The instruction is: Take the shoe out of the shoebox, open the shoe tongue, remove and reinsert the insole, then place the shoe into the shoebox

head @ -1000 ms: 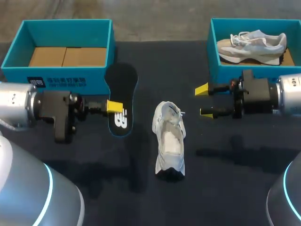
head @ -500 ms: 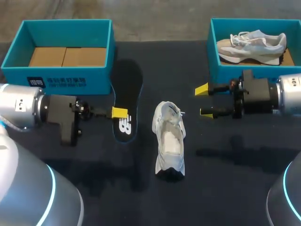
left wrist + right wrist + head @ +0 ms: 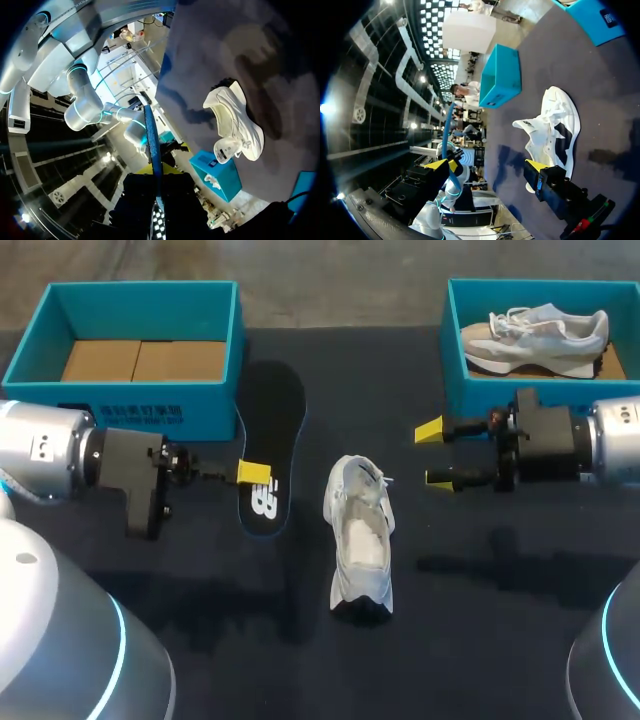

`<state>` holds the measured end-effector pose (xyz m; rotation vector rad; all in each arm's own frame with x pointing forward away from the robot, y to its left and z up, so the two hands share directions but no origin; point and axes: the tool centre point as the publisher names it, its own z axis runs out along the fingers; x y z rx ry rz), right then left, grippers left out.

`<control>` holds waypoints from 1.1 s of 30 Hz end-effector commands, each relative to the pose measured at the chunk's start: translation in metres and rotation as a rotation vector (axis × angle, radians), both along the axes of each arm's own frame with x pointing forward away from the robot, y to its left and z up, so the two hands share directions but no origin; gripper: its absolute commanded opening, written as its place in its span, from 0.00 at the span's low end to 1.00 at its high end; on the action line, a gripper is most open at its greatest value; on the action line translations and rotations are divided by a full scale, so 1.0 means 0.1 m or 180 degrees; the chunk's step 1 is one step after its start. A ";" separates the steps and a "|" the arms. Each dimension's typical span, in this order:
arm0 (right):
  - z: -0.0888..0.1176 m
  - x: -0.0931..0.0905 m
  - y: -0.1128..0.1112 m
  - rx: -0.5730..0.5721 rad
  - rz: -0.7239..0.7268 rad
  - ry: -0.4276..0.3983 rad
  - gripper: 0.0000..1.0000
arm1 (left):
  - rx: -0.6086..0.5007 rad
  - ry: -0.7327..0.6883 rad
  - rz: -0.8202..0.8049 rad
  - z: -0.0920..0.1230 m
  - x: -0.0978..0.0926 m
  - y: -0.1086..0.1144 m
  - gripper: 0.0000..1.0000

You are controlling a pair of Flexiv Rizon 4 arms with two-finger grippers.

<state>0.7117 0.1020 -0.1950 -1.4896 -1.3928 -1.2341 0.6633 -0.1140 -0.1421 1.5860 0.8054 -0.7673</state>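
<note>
The left shoebox [image 3: 140, 405] stands at the far left, with cardboard [image 3: 140, 360] on its floor. On its near side, the left gripper [image 3: 253, 473] is clamped on the left edge of the black insole [image 3: 272, 430], which stretches far along the box's right wall. The white shoe [image 3: 360, 540] lies mid-table, right of the insole and apart from it. Right of the shoe's far end, the right gripper [image 3: 435, 454] hangs wide open, holding nothing, just near of the right shoebox [image 3: 455, 350], which holds a second shoe [image 3: 540, 335].
</note>
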 end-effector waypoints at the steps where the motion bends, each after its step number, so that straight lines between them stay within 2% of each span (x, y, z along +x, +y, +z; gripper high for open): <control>1: 0.00 0.08 -0.03 0.0020 -0.0001 0.0003 1.00 | -0.0004 -0.0011 0.0008 -0.01 -0.01 -0.01 0.00; 3: 0.03 0.20 -0.10 0.0089 0.0069 -0.0042 1.00 | -0.0004 -0.0011 0.0008 -0.01 -0.01 -0.01 0.00; 5: 0.05 0.27 -0.15 0.0001 0.0128 -0.0027 1.00 | -0.0004 -0.0011 0.0008 -0.01 -0.01 -0.01 0.00; 9: 0.18 0.46 -0.37 -0.0002 0.0179 -0.0103 1.00 | -0.0004 -0.0011 0.0008 -0.01 -0.01 -0.01 0.00; 12: 0.23 0.53 -0.45 -0.0032 0.0194 -0.0101 1.00 | -0.0004 -0.0011 0.0008 -0.01 -0.01 -0.01 0.00; 17: 0.23 0.57 -0.44 -0.0058 0.0229 -0.0060 1.00 | -0.0004 -0.0011 0.0008 -0.01 -0.01 -0.01 0.00; 26: 0.27 0.59 -0.14 0.0033 0.0107 -0.0059 1.00 | -0.0004 -0.0011 0.0008 -0.01 -0.01 -0.01 0.00; 33: 0.34 0.52 0.28 0.0003 -0.0049 -0.0118 1.00 | -0.0004 -0.0011 0.0008 -0.01 -0.01 -0.01 0.00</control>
